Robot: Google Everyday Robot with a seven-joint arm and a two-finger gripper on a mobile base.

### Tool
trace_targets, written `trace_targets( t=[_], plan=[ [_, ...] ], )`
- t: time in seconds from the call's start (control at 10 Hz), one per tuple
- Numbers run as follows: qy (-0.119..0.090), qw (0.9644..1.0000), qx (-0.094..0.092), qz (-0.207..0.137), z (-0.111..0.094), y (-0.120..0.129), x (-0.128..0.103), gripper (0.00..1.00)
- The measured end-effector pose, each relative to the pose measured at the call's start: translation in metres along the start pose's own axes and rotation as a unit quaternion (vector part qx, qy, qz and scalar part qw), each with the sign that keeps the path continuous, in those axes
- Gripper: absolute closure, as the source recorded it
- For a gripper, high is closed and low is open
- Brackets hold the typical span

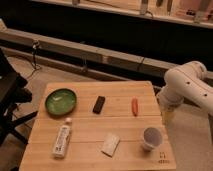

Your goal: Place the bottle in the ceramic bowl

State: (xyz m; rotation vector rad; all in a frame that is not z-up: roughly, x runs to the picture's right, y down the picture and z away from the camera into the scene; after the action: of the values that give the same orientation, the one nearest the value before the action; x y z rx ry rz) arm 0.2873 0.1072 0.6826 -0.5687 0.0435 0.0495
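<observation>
Dim room, warm light. Long pale ledge [75,47] runs along the far side with dark panelling behind it and cables hanging down to the floor. Black chair-like frame [10,97] at far left.

Pale wooden slatted table [125,125] in the middle of the floor.

Far left of table: shallow round green glazed ceramic bowl [61,101], pale sheen inside, nothing in it.

Near left: small slim white plastic bottle [62,138] lying on its side, white cap pointing to the far side, label with dark print facing up. It lies just near-side of the bowl, not touching it.

Centre: small flat black rectangular object [99,104]. Right of it, a slim orange stick-shaped object [134,106]. Near centre: flat white packet [111,144]. Near right: white cup [151,137], upright.

White jointed robot arm [187,82] reaches in from the right. Gripper [166,116] hangs pointing down at the table's right edge, holding nothing that I can see; whether it is apart or together, cannot tell. Bottle lies well apart from it, across the whole table to the left and slightly nearer, with packet and cup between.
</observation>
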Motion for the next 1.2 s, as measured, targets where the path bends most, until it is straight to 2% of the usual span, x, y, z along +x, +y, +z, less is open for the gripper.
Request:
trace_targets(
  t=[1.0, 1.2],
  plan=[
    [0.001, 1.0000, 0.000, 0.000, 0.0006, 0.0005, -0.0003, 0.20],
    [0.003, 1.0000, -0.002, 0.004, 0.0038, 0.0027, -0.0095, 0.20]
  ],
)
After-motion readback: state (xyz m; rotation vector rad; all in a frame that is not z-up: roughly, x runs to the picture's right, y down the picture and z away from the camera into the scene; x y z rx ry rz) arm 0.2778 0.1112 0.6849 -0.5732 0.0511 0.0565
